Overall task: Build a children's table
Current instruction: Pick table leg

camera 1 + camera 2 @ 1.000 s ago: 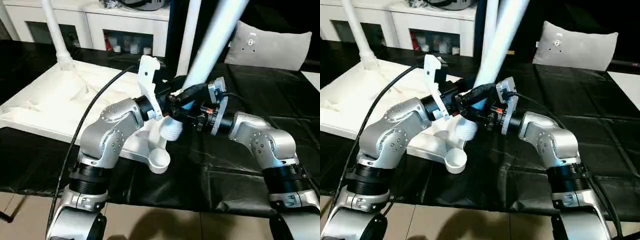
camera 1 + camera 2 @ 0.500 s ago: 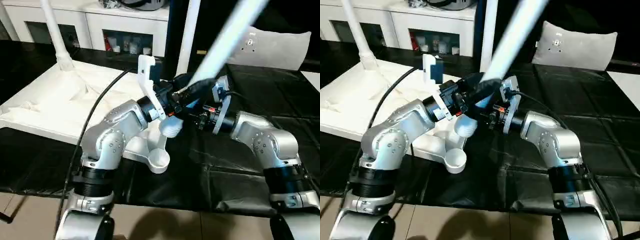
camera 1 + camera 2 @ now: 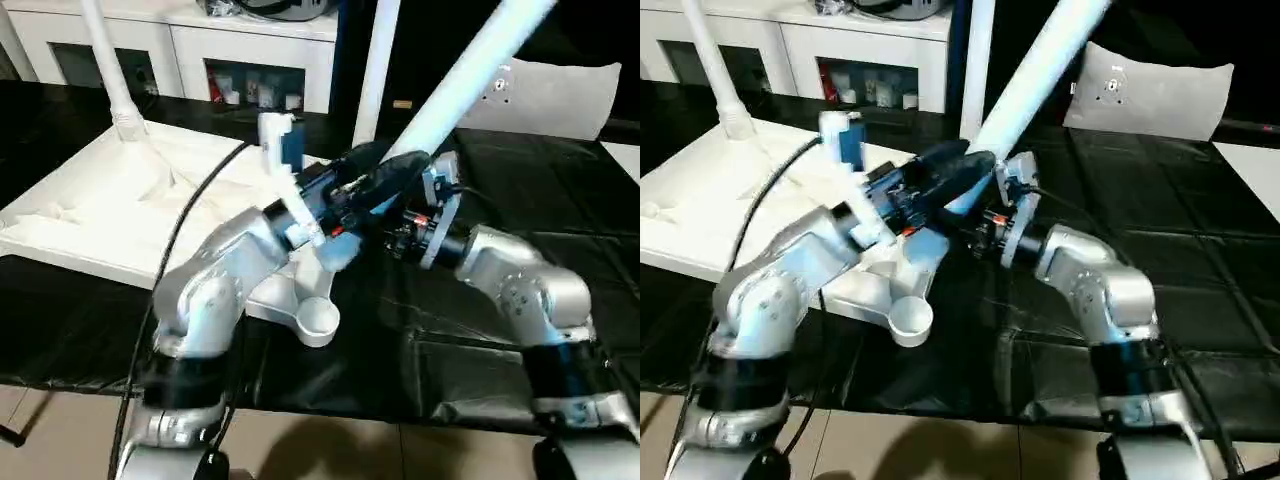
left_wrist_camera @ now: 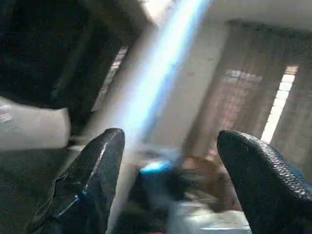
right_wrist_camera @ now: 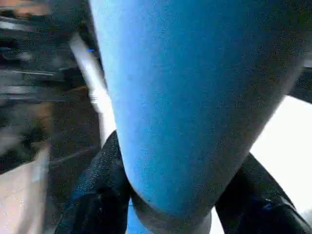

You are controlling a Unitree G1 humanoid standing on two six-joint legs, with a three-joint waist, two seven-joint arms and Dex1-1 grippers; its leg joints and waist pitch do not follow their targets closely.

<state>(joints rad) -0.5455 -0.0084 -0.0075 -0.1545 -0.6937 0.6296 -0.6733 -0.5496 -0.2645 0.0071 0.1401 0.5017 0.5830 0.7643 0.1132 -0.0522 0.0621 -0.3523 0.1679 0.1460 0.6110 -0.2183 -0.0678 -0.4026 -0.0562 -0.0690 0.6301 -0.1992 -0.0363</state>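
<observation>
Right wrist view: right hand (image 5: 170, 195) clamps leg (image 5: 190, 97); left hand (image 4: 170, 180) spread wide.

Three legs (image 3: 470, 75), one tabletop (image 3: 90, 200), one cushion (image 3: 555, 95).

Smooth white plastic leg (image 3: 470, 70) and table top (image 3: 90, 200); glossy silver metal forearms; wrinkled, shiny black sheet (image 3: 520, 180) beneath

Dim room, motion-blurred left arm (image 3: 215, 290), smeared wrist views, bluish cast
</observation>
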